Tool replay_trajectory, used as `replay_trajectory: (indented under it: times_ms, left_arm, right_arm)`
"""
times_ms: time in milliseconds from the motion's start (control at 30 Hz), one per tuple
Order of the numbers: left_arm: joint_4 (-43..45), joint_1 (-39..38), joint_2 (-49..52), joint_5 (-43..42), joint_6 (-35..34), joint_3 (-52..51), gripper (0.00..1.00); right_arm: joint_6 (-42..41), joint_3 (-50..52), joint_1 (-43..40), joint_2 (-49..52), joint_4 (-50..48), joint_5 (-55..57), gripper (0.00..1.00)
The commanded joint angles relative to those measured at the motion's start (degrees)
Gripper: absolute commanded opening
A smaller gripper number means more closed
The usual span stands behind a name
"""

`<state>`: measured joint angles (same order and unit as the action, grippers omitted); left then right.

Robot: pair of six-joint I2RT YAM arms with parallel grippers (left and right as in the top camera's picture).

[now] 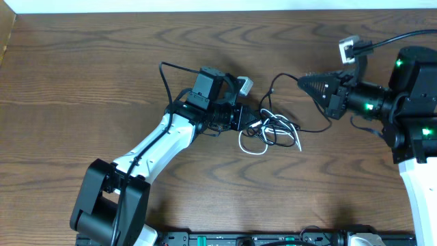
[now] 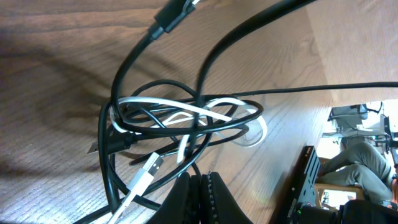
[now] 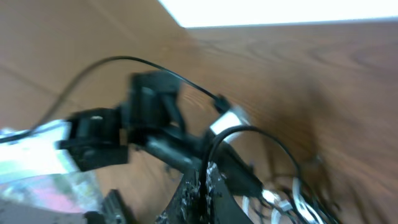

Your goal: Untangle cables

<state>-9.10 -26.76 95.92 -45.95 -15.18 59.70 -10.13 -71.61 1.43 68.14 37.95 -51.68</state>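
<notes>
Several glossy looped cables [image 1: 274,128], left pincer [image 2: 200,183] shut among them, right pincer [image 1: 304,81] clamping one black strand.

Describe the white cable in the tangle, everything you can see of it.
The white cable is a thin, smooth cord that looks rubbery. It is looped through the black cables in a knot held up above the wooden table. Its pale plug end sticks out of the knot. The shut left gripper sits against the knot, but I can't tell whether it pinches the white strand.
</notes>
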Motion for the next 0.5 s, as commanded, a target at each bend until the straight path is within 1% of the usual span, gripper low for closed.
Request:
replay_trajectory:
  times_ms: [0, 67, 100, 133, 200, 267, 333, 367, 400, 433, 467]
  left_arm:
    - [0.0, -0.2, 0.3, -1.2, 0.2, -0.2, 0.08]
    - [0.3, -0.1, 0.3, -1.0, 0.2, -0.2, 0.08]
    - [0.6, 0.0, 0.3, -1.0, 0.2, -0.2, 0.08]
    - [0.7, 0.0, 0.3, -1.0, 0.2, -0.2, 0.08]
    - [0.9, 0.3, 0.3, -1.0, 0.2, -0.2, 0.08]
    - [1.1, 0.8, 0.2, -1.0, 0.2, -0.2, 0.08]
    - [1.1, 1.6, -0.1, -1.0, 0.2, -0.2, 0.08]
    - [1.1, 2.3, -0.4, -1.1, 0.1, -0.2, 0.08]
    - [1.1, 2.7, -0.6, -1.2, 0.1, -0.2, 0.08]
    - [1.0, 3.5, -1.2, -1.3, 0.2, -0.2, 0.08]
    - [0.9, 4.0, -1.6, -1.3, 0.1, -0.2, 0.08]
  right_arm:
    - [2.1, -0.2, 0.1, -0.6, 4.6, 14.6, 0.01]
    - [2.0, -0.2, 0.1, -0.4, 7.7, 23.1, 0.04]
    - [2.0, -0.2, 0.1, 0.0, 10.5, 29.7, 0.22]
    - [2.0, -0.2, 0.1, 0.1, 11.2, 31.1, 0.31]
    - [1.8, -0.2, 0.1, 0.9, 12.0, 34.6, 0.38]
    - [1.8, -0.2, 0.1, 1.6, 12.3, 35.3, 0.48]
    - [1.8, -0.2, 0.7, 2.6, 13.1, 35.3, 0.54]
    - [1.9, -0.2, 1.1, 3.2, 13.5, 35.6, 0.61]
    - [1.8, -0.2, 1.6, 3.9, 13.8, 36.4, 0.72]
    - [1.9, -0.2, 2.3, 4.9, 14.0, 38.1, 0.75]
    - [1.9, -0.2, 2.7, 5.4, 14.0, 39.0, 0.76]
